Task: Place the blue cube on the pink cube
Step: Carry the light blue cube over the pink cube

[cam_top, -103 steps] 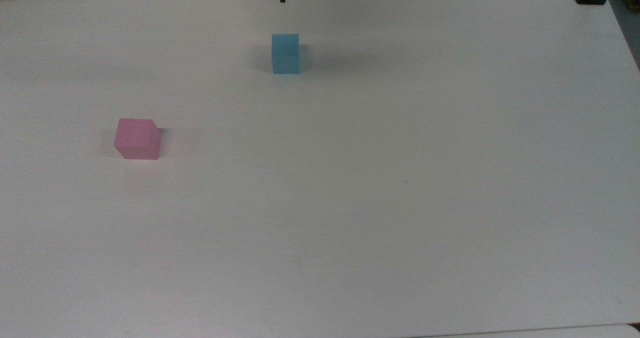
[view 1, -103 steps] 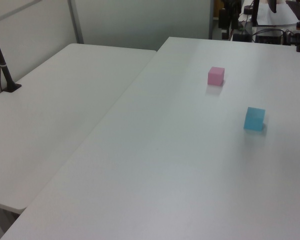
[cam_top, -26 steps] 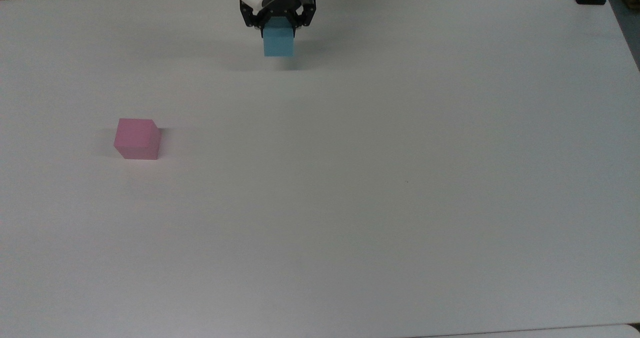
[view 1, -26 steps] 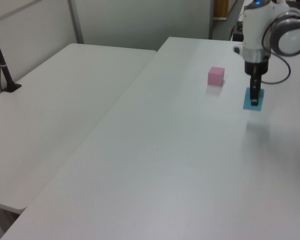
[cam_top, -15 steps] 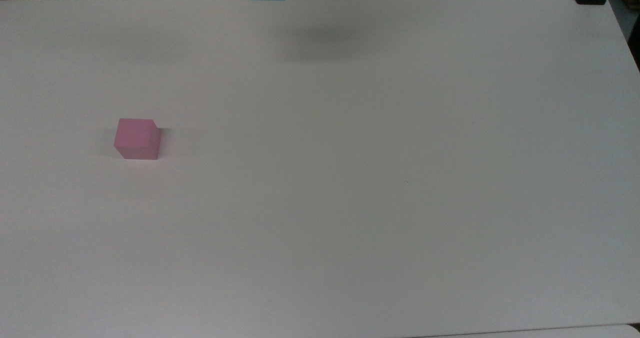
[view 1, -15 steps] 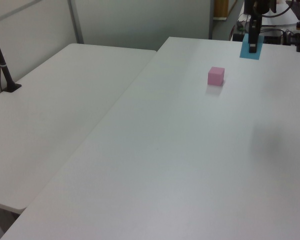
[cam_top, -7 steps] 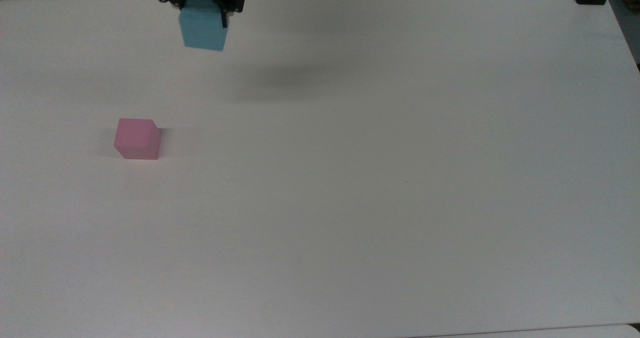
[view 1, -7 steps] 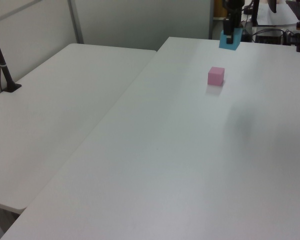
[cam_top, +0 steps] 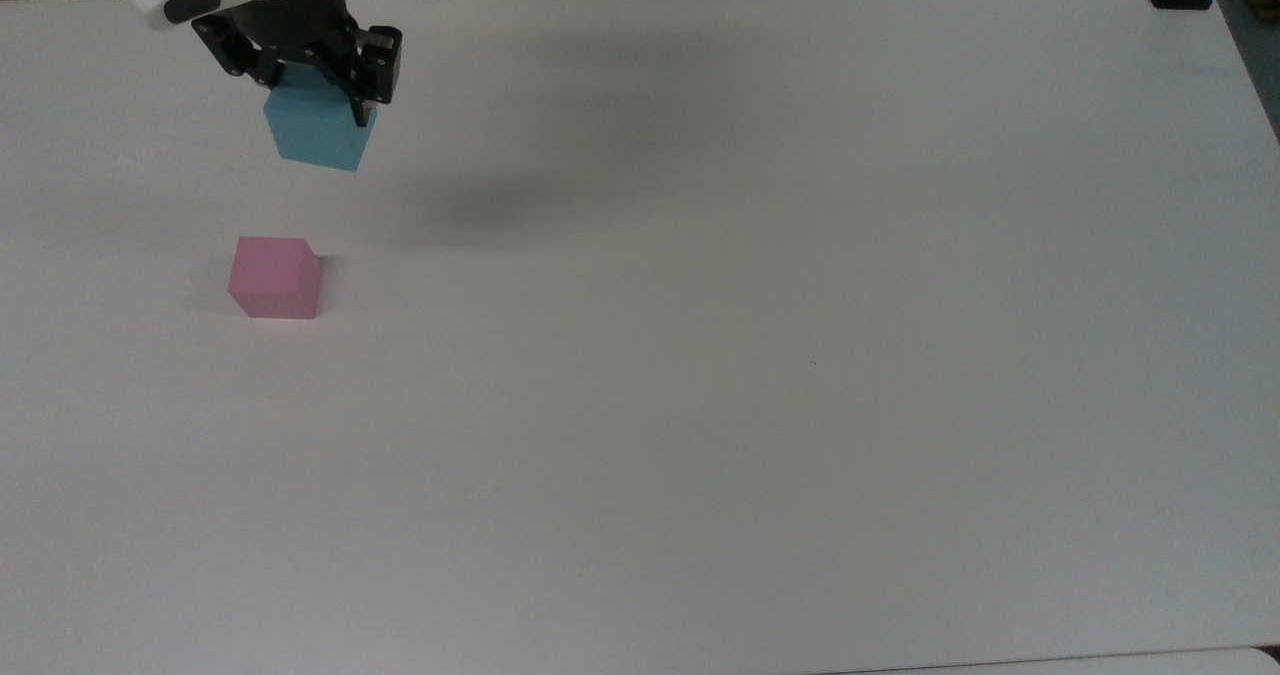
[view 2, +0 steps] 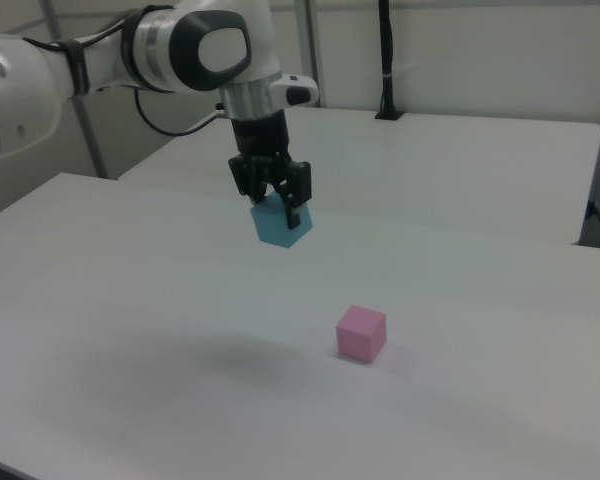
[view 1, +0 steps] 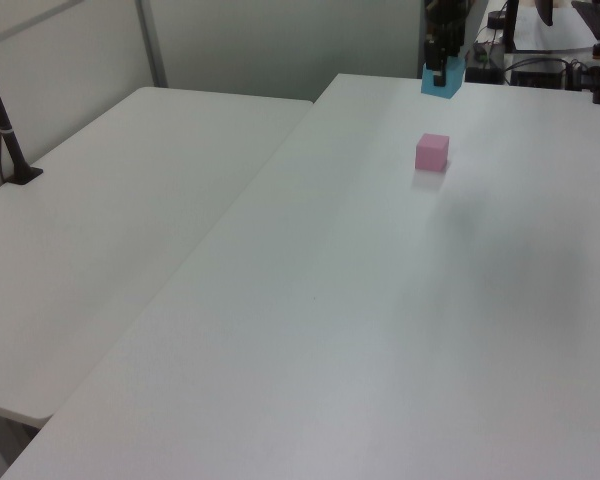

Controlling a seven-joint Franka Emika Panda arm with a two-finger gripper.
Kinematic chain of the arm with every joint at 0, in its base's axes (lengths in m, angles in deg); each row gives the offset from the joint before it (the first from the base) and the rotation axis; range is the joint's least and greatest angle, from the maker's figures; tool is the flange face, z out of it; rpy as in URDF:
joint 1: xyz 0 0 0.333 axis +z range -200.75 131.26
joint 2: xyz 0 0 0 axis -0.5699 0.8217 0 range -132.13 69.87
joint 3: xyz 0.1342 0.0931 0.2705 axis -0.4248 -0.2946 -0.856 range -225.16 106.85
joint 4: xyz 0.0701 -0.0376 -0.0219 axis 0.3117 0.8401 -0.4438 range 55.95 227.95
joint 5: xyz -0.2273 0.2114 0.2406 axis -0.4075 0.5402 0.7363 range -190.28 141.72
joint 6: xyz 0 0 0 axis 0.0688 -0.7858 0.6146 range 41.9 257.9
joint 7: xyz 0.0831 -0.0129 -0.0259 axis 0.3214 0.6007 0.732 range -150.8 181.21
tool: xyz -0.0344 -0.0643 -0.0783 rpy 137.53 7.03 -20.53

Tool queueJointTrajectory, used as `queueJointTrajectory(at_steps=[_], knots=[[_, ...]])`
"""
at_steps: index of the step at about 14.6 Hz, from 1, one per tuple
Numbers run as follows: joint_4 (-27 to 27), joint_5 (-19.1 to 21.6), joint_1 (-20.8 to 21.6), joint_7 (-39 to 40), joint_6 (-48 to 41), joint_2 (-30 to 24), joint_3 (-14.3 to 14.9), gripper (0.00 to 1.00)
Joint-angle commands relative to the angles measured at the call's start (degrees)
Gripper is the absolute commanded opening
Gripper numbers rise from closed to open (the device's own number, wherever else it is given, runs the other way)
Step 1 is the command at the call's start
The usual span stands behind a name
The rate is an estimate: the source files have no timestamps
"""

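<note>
- Above the white table point(cam_top: 760, 375), we see the gripper point(cam_top: 312, 90) carrying the blue cube point(cam_top: 318, 135), its black fingers point(view 2: 293, 205) clamped on opposite faces.
- In the right view we note the blue cube point(view 2: 279, 224) hanging clear of the table surface, a soft shadow lying well below it.
- The pink cube point(cam_top: 274, 277) sits flat on the table, nothing touching it.
- In the top view the blue cube appears above the pink cube in the picture and slightly toward the top view's right, well apart from it.
- In the left view we log the blue cube point(view 1: 440, 80) near the far table edge, with the pink cube point(view 1: 432, 152) lower in the picture.
- A second white table point(view 1: 110, 240) stands at the left view's left.
</note>
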Motion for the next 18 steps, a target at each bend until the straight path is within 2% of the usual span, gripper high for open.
queueJointTrajectory(at_steps=[1, 6, 10, 14, 18], knots=[[-4.2, 2.5, -2.1, 5.7, 0.2, 3.3, 0.2, 0.18], [-6.5, 3.1, -4.1, 15.6, 1.1, 7.0, 0.1, 0.18], [-5.1, 3.2, -4.3, 15.5, 3.2, 7.3, 0.1, 0.18], [0.6, 3.1, -6.0, 15.5, 10.8, 7.6, 0.2, 0.17], [1.2, 3.3, -7.1, 15.6, 11.3, 9.9, 0.2, 0.17]])
